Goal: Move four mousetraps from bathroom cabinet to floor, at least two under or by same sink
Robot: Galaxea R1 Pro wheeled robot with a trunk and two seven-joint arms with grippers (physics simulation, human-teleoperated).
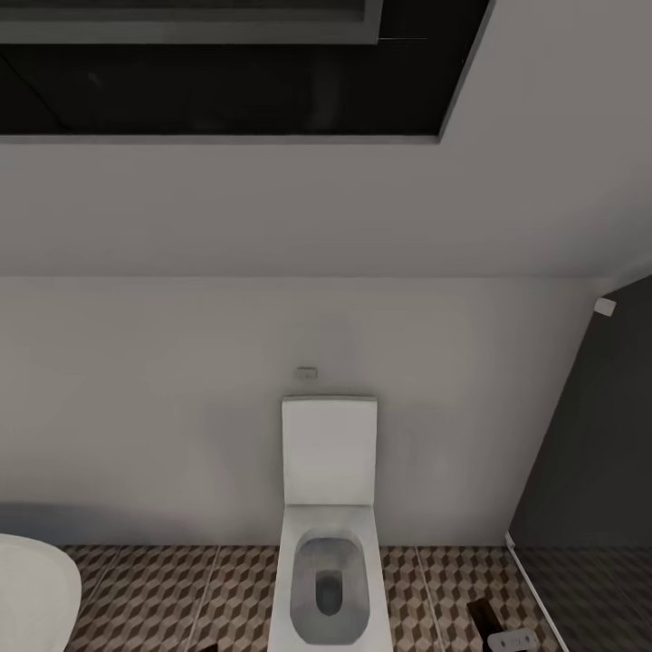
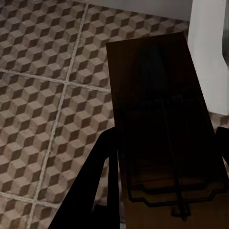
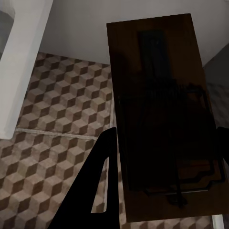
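Ahead of us, against a plain pale wall, stands a white rectangular toilet [image 1: 328,525] with its lid raised, and a small pale wall plate [image 1: 307,372] sits just above the cistern. Under it we see the bathroom floor of large square tiles printed with a brown, beige and grey cube pattern [image 1: 163,589]. At the lower left edge a rounded white sink rim [image 1: 32,593] comes into the head view, and a dark grey panel [image 1: 593,453] closes the right side.

Our left gripper [image 2: 164,143] has its black fingers [image 2: 102,176] pinching a flat dark-brown rectangular mousetrap with a thin wire frame [image 2: 160,109], held above the tiles. Our right gripper [image 3: 164,143] likewise clamps a second flat dark-brown wooden mousetrap [image 3: 160,105] between its black fingers [image 3: 102,171], hanging over the patterned floor beside the white toilet base [image 3: 21,62]. Both traps are off the floor.
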